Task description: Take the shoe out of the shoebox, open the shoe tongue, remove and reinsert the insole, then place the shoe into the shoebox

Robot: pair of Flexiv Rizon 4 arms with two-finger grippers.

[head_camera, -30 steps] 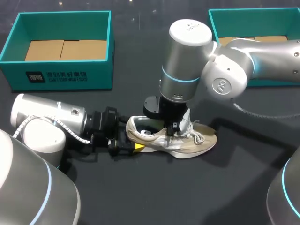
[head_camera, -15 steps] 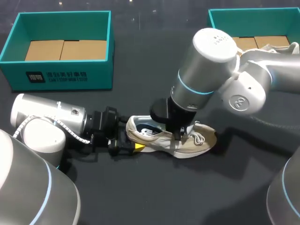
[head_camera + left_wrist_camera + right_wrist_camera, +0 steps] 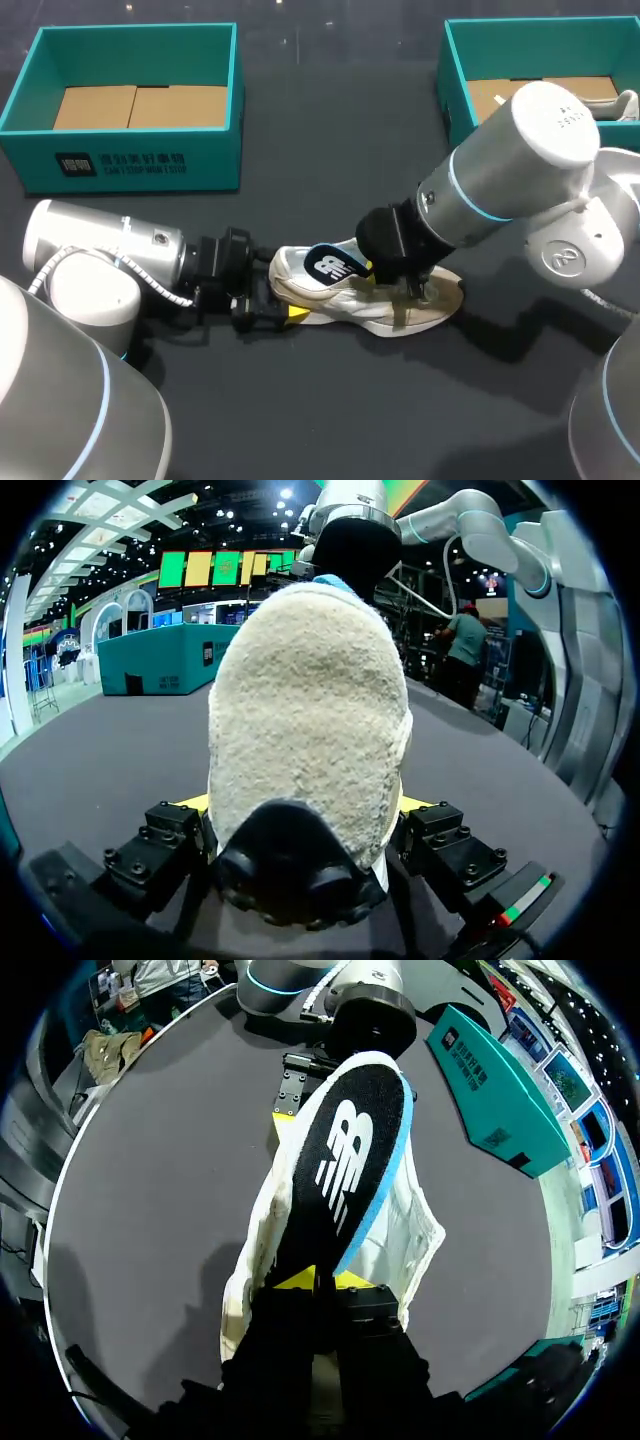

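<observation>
Beige shoe (image 3: pixel 400 305): you have it resting on its sole on the dark table (image 3: pixel 330 420), between your two arms and outside both boxes.
Left gripper (image 3: pixel 305 805): your yellow tips press on the heel from both sides.
Right gripper (image 3: pixel 318 1280): your fingers pinch one end of the insole.
Insole (image 3: pixel 330 265): black with a blue edge, tilted up over the shoe's opening, free end toward the heel.
Left shoebox (image 3: pixel 130 160): teal, well apart from the shoe.
Right shoebox (image 3: pixel 455 75): teal, behind your right arm.
</observation>
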